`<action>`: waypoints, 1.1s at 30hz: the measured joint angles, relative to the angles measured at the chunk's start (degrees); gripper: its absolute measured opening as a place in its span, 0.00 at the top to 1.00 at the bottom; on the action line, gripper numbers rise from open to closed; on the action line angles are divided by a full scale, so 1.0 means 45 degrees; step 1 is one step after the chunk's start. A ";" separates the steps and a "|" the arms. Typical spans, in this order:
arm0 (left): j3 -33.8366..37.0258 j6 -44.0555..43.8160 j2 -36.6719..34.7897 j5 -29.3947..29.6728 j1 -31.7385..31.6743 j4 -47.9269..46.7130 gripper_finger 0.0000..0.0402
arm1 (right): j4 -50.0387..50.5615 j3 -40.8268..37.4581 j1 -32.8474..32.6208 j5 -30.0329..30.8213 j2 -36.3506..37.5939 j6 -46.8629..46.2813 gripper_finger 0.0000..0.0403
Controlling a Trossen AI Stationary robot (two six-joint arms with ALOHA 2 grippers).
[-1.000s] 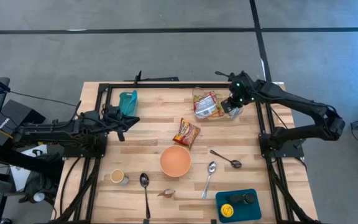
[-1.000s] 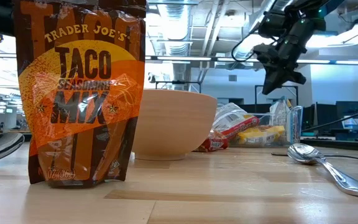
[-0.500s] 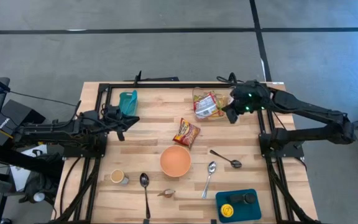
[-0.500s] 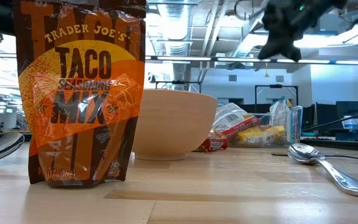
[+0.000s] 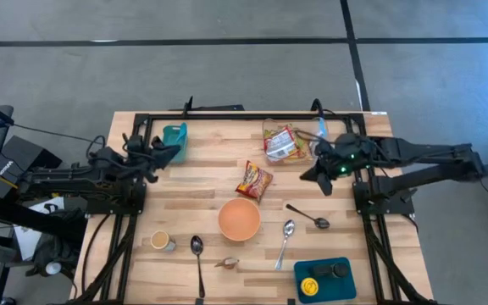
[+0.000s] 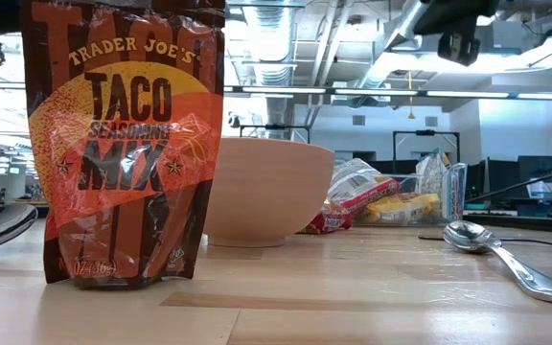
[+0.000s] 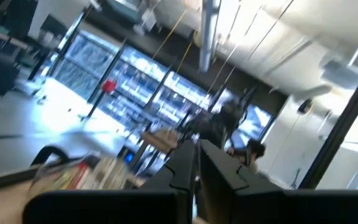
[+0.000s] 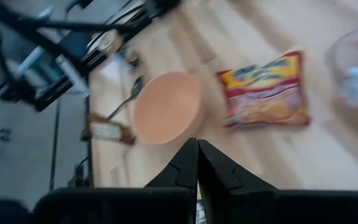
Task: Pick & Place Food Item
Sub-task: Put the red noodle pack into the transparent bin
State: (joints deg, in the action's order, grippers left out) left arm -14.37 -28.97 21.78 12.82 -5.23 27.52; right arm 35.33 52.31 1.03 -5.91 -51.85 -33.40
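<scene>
The wooden table (image 5: 202,169) carries the full set of items. The right arm has drawn back from over the clear container of packets (image 5: 288,141) at the table's far side; its right gripper (image 5: 318,177) now sits higher, beside the right frame rail, fingers pressed together and holding nothing. The left gripper (image 5: 152,152) has shifted slightly toward the teal cup (image 5: 174,138) at the left; its fingers are likewise together and empty.

Judgement: the right arm's retreat empty-handed suggests no food item is in transit at present; either a placement is finished or no pick has started.

The task's likely item, the orange taco seasoning packet (image 5: 254,180), stands upright at the table's near side, in front of the orange bowl (image 5: 239,219), untouched.

Legible writing in the low view: "TRADER JOE'S TACO SEASONING MIX" on the packet front.
</scene>
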 joint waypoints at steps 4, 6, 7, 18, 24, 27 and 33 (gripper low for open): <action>0.0000 -0.0005 0.0000 0.0001 0.0000 0.0651 0.96 | -0.0453 0.0005 -0.1040 0.0022 0.0012 -0.0031 1.00; 0.0000 -0.0005 0.0000 0.0000 0.0003 0.0765 0.96 | -0.0471 0.0005 -0.1416 0.0299 0.0008 -0.0035 1.00; 0.0000 -0.0005 0.0000 0.0001 0.0001 0.0776 0.96 | -0.0479 0.0005 -0.1577 0.0466 0.0008 -0.0035 1.00; 0.0000 -0.2472 0.1121 -0.0001 0.0003 0.1004 0.96 | -0.0415 0.0005 -0.1852 0.1431 0.0008 -0.0024 1.00; 0.0000 -0.3824 0.3651 -0.0179 0.0036 0.1146 1.00 | -0.0276 0.0005 -0.1591 0.2353 0.0008 -0.0021 1.00; 0.0000 -0.4381 0.5168 -0.0418 0.0266 0.1604 1.00 | -0.0235 0.0005 -0.1521 0.2385 0.0003 -0.0021 1.00; -0.0782 -0.4629 0.8106 -0.0500 0.0937 0.1765 1.00 | -0.0232 0.0005 -0.1528 0.2394 0.0003 0.0010 1.00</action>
State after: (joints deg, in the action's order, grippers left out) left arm -17.89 -49.80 58.26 10.57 -1.01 35.46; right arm 34.29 52.34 -5.85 4.86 -51.83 -33.36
